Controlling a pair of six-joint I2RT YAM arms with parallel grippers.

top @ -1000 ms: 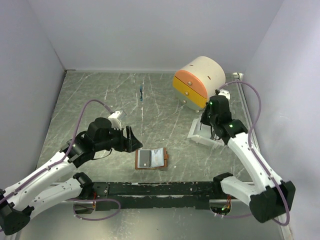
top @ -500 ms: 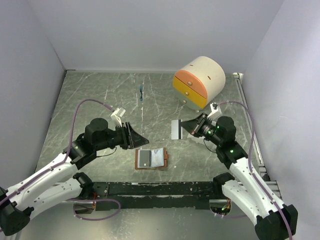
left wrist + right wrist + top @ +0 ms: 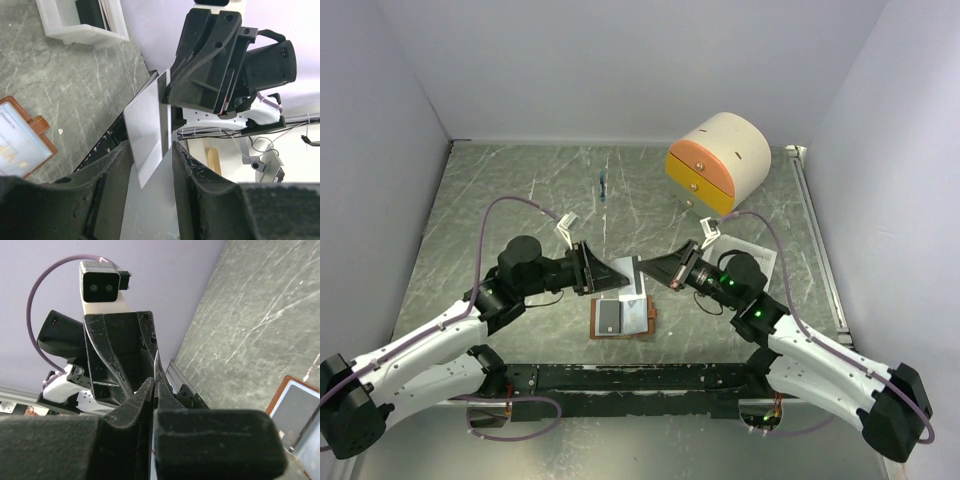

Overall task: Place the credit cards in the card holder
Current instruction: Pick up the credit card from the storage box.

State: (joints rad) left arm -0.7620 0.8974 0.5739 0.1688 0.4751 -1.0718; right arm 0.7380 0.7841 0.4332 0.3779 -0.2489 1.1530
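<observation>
A pale grey credit card (image 3: 629, 273) hangs above the table between the two grippers. My right gripper (image 3: 646, 272) is shut on one end of it; the right wrist view shows the thin card (image 3: 157, 371) edge-on between the pressed fingers (image 3: 145, 390). My left gripper (image 3: 152, 150) faces it with its jaws apart. The free corner of the card (image 3: 146, 127) reaches into that gap near one finger, not pinched. The card holder (image 3: 622, 317), a brown wallet, lies open on the table just below, with a grey card in its left pocket. The wallet (image 3: 22, 145) shows again in the left wrist view.
A white tray (image 3: 752, 252) with more cards stands behind the right arm; the left wrist view shows the tray (image 3: 82, 30) too. A cream-and-orange drawer box (image 3: 718, 163) sits at the back right. A small blue object (image 3: 604, 186) lies at the back centre.
My right arm has swung from the white tray to the middle, carrying the card. My left gripper has moved right to meet it, and its jaws have narrowed around the card's corner.
</observation>
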